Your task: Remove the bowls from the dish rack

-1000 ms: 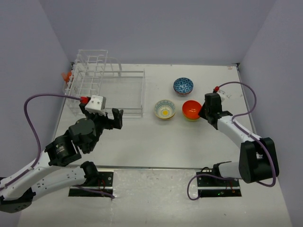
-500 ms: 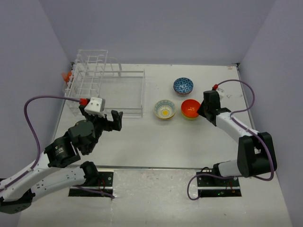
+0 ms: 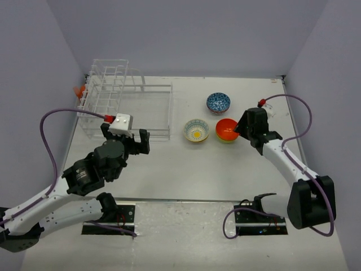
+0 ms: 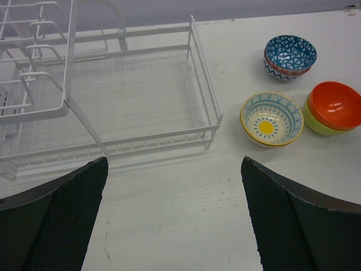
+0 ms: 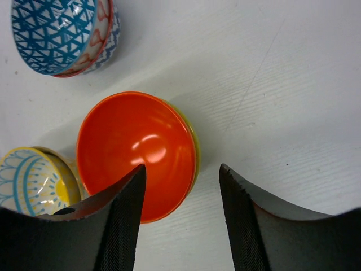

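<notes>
1. The dish rack sits at the far left of the table, and no bowl shows in it; the unloading looks done.
2. The orange bowl stands upright on the right, well apart from the rack, near the yellow-centred bowl and the blue bowl.
3. The right gripper is clear of the orange bowl's rim, jaws parted and pinching nothing. It can keep lifting away, as neither finger drags the rim.
4. The left gripper hangs spread wide before the rack, holding nothing.
</notes>
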Motion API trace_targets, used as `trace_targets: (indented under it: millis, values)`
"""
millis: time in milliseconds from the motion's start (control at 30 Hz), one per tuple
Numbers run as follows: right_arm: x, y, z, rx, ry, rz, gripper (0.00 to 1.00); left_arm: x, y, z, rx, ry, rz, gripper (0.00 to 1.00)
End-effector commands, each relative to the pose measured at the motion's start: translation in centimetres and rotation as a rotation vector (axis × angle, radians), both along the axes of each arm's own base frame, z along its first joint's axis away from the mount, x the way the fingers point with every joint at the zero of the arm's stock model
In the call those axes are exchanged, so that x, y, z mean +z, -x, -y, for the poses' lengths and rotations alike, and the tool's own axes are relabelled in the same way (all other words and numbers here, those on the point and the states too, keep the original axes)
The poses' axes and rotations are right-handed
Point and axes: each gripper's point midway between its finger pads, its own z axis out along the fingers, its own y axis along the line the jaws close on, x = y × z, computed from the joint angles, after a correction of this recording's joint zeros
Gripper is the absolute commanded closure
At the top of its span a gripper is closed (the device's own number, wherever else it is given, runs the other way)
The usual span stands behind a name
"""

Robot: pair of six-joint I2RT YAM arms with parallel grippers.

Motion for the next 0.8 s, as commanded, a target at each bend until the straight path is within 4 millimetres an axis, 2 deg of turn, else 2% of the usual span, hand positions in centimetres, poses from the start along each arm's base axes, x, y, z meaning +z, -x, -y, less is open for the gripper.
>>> trace_targets:
  millis: [0,67,100,133,167,200,233,267,300,367,400,433,600,633,767]
  values:
    - [5.3,0.0,0.3,-0.007,-0.017,0.116,0.44,0.4,-1.1,-0.3,0.089,0.032,-0.006,0.0]
    - [8.4,1.1,0.4,0.001,-0.025,0.172,0.41,1.1,-1.9,-0.1,0.11,0.038,-0.002,0.0]
    - [9.6,1.6,0.5,0.013,-0.016,0.193,0.39,1.5,-2.8,-1.1,0.152,0.033,0.002,0.0]
    - [11.2,3.2,0.4,0.046,-0.024,0.214,0.36,1.6,-3.3,-0.9,0.141,0.036,-0.007,0.0]
    - [13.0,3.8,0.4,0.076,-0.007,0.243,0.26,2.1,-4.1,-1.0,0.14,0.038,-0.011,0.0]
    - [14.0,4.6,0.3,0.099,-0.005,0.255,0.2,2.2,-5.3,-3.1,0.204,0.032,-0.017,0.0]
    - [15.9,6.2,0.5,0.111,0.0,0.271,0.01,2.3,-5.7,-3.2,0.173,0.049,-0.029,0.0]
    - [16.8,7.1,0.6,0.127,0.007,0.276,0.01,2.6,-6.0,-4.0,0.186,0.062,-0.026,0.0]
    - [17.6,8.0,0.8,0.147,0.033,0.28,0.01,2.7,-6.4,-6.4,0.253,0.067,-0.023,0.0]
    - [19.7,10.6,1.6,0.163,0.062,0.286,0.01,3.2,-5.6,-8.1,0.283,0.092,-0.005,0.0]
    - [20.3,11.4,1.9,0.164,0.075,0.297,0.01,3.0,-5.2,-9.1,0.313,0.089,-0.011,0.0]
    - [20.9,12.5,2.2,0.168,0.09,0.296,0.01,3.8,-4.1,-10.0,0.337,0.105,0.019,0.0]
    - [22.8,17.0,4.8,0.117,0.17,0.387,0.01,2.3,-1.0,-12.4,0.398,0.101,0.032,0.0]
    - [22.8,18.0,5.2,0.113,0.184,0.412,0.01,1.7,-0.4,-13.1,0.416,0.088,0.031,0.0]
    - [21.7,18.9,6.0,0.11,0.233,0.447,0.01,0.5,0.6,-13.7,0.423,0.066,0.022,0.0]
